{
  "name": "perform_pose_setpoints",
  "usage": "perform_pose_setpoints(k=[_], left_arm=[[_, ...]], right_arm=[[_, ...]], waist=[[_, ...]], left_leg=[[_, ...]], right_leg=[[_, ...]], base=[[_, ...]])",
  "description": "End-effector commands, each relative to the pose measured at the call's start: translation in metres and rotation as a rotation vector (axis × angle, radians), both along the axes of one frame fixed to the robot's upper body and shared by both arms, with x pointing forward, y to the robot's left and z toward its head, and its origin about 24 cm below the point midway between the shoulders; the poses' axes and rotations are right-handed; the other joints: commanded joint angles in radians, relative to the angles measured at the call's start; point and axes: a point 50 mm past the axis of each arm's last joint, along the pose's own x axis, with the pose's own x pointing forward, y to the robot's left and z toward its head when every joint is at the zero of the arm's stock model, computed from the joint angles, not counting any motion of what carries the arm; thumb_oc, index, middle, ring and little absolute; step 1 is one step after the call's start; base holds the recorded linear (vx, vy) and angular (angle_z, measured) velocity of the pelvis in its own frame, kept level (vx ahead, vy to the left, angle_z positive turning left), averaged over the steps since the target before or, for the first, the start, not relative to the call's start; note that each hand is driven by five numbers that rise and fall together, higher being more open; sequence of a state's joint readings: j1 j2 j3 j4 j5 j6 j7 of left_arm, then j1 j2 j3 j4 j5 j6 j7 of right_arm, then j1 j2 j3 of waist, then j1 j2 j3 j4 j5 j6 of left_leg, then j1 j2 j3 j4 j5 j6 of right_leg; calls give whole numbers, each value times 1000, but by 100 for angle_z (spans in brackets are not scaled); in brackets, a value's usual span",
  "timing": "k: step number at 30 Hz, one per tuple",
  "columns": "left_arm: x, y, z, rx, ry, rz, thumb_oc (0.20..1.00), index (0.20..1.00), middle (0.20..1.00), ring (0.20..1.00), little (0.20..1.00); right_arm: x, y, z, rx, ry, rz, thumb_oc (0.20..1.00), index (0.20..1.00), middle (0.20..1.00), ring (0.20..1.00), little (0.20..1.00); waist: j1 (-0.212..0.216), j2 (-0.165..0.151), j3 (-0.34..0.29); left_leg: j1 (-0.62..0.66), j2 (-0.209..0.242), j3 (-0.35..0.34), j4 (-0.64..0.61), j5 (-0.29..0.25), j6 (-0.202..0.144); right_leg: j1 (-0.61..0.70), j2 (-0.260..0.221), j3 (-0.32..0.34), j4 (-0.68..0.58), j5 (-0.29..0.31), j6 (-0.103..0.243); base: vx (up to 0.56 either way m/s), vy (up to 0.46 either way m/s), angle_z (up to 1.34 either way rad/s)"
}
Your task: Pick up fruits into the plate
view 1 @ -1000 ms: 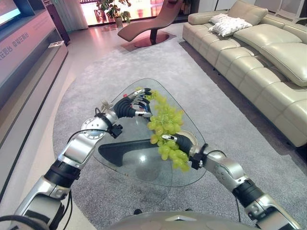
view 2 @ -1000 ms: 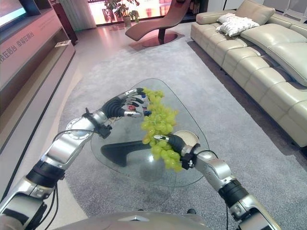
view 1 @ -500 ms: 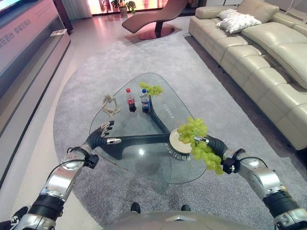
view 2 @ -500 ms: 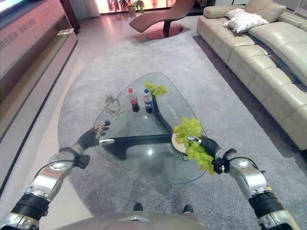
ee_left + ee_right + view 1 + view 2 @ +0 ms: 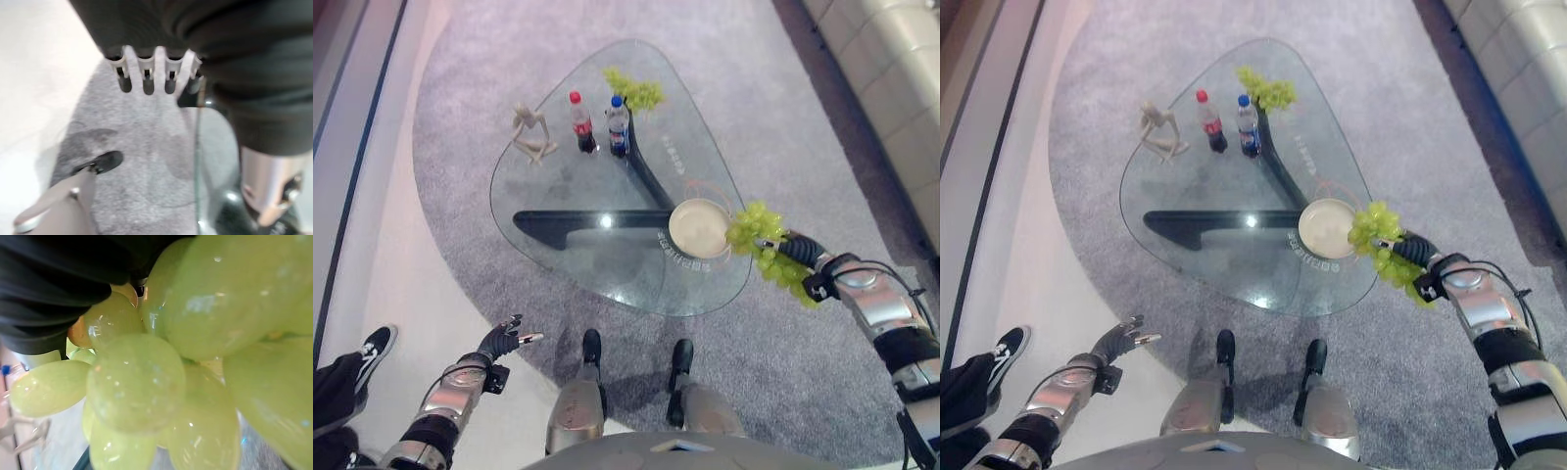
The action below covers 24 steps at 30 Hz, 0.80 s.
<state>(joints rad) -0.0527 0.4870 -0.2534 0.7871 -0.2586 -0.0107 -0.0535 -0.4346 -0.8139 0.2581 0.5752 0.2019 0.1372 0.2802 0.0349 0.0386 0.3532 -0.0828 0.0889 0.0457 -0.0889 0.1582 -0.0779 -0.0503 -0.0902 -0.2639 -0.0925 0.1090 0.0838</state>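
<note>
A white plate [image 5: 697,227] lies near the right edge of the glass table [image 5: 568,186]. My right hand [image 5: 803,257] is shut on a bunch of green grapes [image 5: 762,247], which hangs just past the plate's right rim, over the table's edge. The same grapes [image 5: 137,382] press close in the right wrist view. A second green bunch [image 5: 634,90] lies at the table's far end. My left hand [image 5: 504,340] hangs low to the left, off the table and above the floor, its fingers [image 5: 146,73] straight and holding nothing.
Two small bottles, a red-capped one [image 5: 579,122] and a blue-capped one [image 5: 618,125], stand at the far side beside a wooden figure [image 5: 530,132]. A grey rug [image 5: 460,117] lies under the table. A person's shoe [image 5: 372,345] shows at lower left. A sofa [image 5: 901,59] runs along the right.
The camera has tipped down and the whole picture has shifted. My left hand has dropped from the table's edge toward the floor. My right hand still holds the grapes beside the plate.
</note>
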Motion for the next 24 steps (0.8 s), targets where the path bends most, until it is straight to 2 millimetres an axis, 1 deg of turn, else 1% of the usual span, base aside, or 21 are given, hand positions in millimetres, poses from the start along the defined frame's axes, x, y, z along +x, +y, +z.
perform_pose_setpoints(k=[1,4,8,9,10,13,17,21,24], left_arm=[[17,4,7,58,-63,4,1000,1000,1000,1000,1000],[17,0,1,47,-38,27,1000,1000,1000,1000,1000],[15,-14,-7,29,-15,-9,1000,1000,1000,1000,1000],[15,-14,-7,29,-15,-8,1000,1000,1000,1000,1000],[16,-18,-8,19,-19,-20,1000,1000,1000,1000,1000],[23,-26,-5,1,-46,-35,1000,1000,1000,1000,1000],[28,-34,-2,-10,-72,-61,1000,1000,1000,1000,1000],[33,-44,1,-28,-98,-82,1000,1000,1000,1000,1000],[37,-47,2,-36,-107,-88,1000,1000,1000,1000,1000]], right_arm=[[28,-2,63,-167,-198,24,200,200,200,200,200],[36,-9,77,-205,-231,-21,200,200,200,200,200],[47,-15,99,-253,-271,-94,200,200,200,200,200],[47,-15,99,-253,-271,-94,200,200,200,200,200],[50,-17,106,-267,-284,-114,200,200,200,200,200],[57,-14,118,-289,-302,-141,200,200,200,200,200],[60,-14,124,-313,-300,-166,200,200,200,200,200],[64,-14,126,-345,-289,-193,200,200,200,200,200],[67,-15,129,-360,-289,-214,200,200,200,200,200]], waist=[[7,-23,57],[8,-10,86],[15,16,126],[15,16,126],[19,26,141],[25,46,165],[33,68,167],[43,92,167],[50,103,167]], left_leg=[[3,-43,6,3,-62,12],[-23,-51,-8,10,-56,11],[-64,-66,-26,21,-44,8],[-64,-66,-26,21,-44,8],[-79,-71,-29,24,-40,6],[-106,-80,-33,26,-29,6],[-144,-88,-38,27,-18,6],[-181,-97,-41,39,-12,7],[-200,-102,-41,48,-11,9]], right_leg=[[-39,11,43,78,-22,4],[-66,14,42,93,-29,-2],[-103,10,38,108,-33,-8],[-104,10,38,109,-33,-8],[-120,8,35,116,-34,-11],[-152,3,30,131,-36,-13],[-198,-1,25,151,-42,-17],[-241,-11,16,177,-47,-19],[-263,-18,9,191,-49,-19]], base=[[-78,-39,3],[-74,-20,6],[-54,2,8],[-45,19,4],[-53,27,4],[-62,41,0],[-30,39,-1],[-22,58,1],[-19,49,2]])
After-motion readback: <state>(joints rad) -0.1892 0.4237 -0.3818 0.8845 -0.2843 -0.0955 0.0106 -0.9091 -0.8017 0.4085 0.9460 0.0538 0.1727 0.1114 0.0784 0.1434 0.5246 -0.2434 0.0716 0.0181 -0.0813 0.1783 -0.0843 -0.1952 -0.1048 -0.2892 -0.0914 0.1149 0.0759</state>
